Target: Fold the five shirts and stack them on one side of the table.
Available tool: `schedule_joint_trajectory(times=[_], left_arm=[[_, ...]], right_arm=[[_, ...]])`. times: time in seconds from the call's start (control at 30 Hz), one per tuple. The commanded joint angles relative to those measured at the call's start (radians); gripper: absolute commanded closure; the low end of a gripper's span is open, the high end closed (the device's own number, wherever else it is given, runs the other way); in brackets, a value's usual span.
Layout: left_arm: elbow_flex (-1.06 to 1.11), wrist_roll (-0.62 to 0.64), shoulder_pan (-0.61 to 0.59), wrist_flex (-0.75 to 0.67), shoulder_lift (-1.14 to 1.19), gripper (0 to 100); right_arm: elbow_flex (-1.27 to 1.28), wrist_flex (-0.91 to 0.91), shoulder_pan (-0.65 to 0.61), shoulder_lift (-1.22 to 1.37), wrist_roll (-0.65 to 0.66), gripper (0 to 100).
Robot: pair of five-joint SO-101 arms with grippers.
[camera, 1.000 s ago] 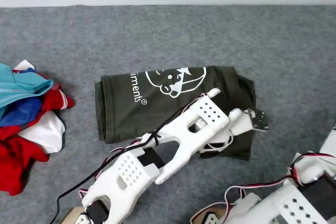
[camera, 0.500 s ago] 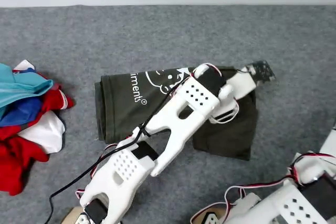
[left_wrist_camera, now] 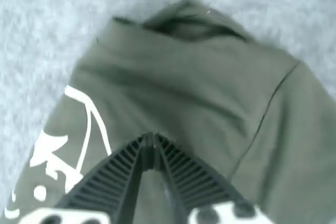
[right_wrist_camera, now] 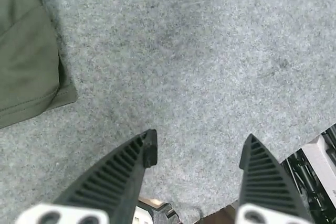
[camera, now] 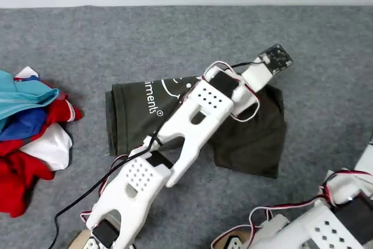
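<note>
A dark green shirt (camera: 250,138) with white print lies folded in the middle of the grey table. My left arm (camera: 198,109) stretches across it from the front, its wrist above the shirt's far right corner. In the left wrist view my left gripper (left_wrist_camera: 152,142) is shut, its tips together just over the green cloth (left_wrist_camera: 210,77), with no fold seen between them. My right gripper (right_wrist_camera: 199,153) hangs open over bare grey felt, and a corner of the green shirt (right_wrist_camera: 26,61) lies off to one side of it.
A loose pile of red, white, blue and teal shirts (camera: 29,132) sits at the table's left edge. My right arm's base (camera: 326,214) and its cables fill the front right corner. Grey felt (camera: 326,45) lies bare behind and right of the shirt.
My left arm has swung from the shirt's front right part toward its far right corner, uncovering the front right of the shirt. The right arm has stayed put.
</note>
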Motion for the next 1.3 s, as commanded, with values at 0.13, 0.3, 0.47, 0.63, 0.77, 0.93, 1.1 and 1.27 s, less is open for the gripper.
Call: schedule_joint_trajectory(times=[0.13,0.3,0.47,0.63,0.77,0.93,1.1,1.27], left_arm=[[-0.234,0.006,-0.038,0.361,-0.051,99],[-0.196,0.006,-0.157,0.358,-0.152,99],[0.005,0.005,-0.265,0.358,-0.338,99],[0.344,-0.017,-0.37,0.354,-0.583,99],[0.573,-0.06,-0.483,0.351,-0.76,99],[0.802,-0.101,-0.655,0.293,-0.916,99],[0.986,-0.107,-0.773,0.18,-0.991,99],[1.089,-0.146,-0.795,0.114,-1.02,99]], right_arm=[[0.104,0.031,-0.093,0.008,0.155,73.6],[0.121,0.024,-0.271,0.039,0.169,73.7],[0.124,0.016,-0.444,0.255,0.161,81.3],[0.038,0.016,-0.59,0.513,0.16,84.1],[-0.021,-0.001,-0.645,0.676,0.149,84.1],[-0.069,-0.073,-0.67,0.822,0.061,83.3],[-0.08,-0.13,-0.751,0.917,-0.041,75.7],[-0.081,-0.216,-0.823,0.981,-0.104,75.7]])
